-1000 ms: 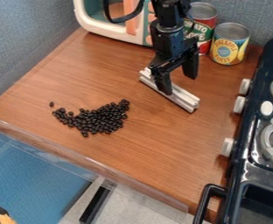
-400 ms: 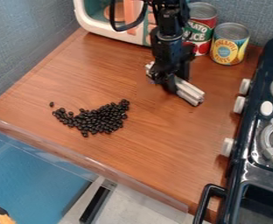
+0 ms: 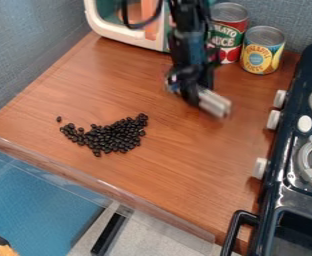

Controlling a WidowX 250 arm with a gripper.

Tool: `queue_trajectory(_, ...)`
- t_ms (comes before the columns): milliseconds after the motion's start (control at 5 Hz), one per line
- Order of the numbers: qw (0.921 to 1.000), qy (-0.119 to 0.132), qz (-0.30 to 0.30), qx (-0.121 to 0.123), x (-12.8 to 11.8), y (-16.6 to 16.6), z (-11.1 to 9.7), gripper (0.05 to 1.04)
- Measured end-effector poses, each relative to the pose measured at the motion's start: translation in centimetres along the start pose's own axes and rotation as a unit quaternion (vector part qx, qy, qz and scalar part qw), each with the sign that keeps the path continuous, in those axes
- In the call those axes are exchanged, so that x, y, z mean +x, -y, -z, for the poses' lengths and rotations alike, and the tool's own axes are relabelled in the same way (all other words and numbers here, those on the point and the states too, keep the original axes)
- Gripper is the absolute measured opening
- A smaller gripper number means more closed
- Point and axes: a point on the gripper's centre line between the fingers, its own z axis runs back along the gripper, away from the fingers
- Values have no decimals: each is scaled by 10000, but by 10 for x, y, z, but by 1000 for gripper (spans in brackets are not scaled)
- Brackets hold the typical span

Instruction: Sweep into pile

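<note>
Camera view: the gripper [image 3: 195, 96] is clamped on the bar [image 3: 216, 104], above the counter [image 3: 165, 175] and in front of the cans [image 3: 228, 31]. The beans [image 3: 112, 136] lie in an elongated cluster on the counter, one bean [image 3: 59, 119] apart.

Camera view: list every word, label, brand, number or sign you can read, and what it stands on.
"MATO", on the red and green can; the word's start is cut off.
"AUCE", below it, start also cut off.
"PINEAPPLE", on the yellow and blue can; the word beneath is too blurred to read.
</note>
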Motion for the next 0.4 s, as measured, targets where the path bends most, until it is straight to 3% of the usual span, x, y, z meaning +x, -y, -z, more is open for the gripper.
queue_trajectory(200, 9978, -643, 41, -184, 13, 2, -41, 381)
queue_trajectory(400, 9939, -1009, 67, -449, 31, -2, -80, 381)
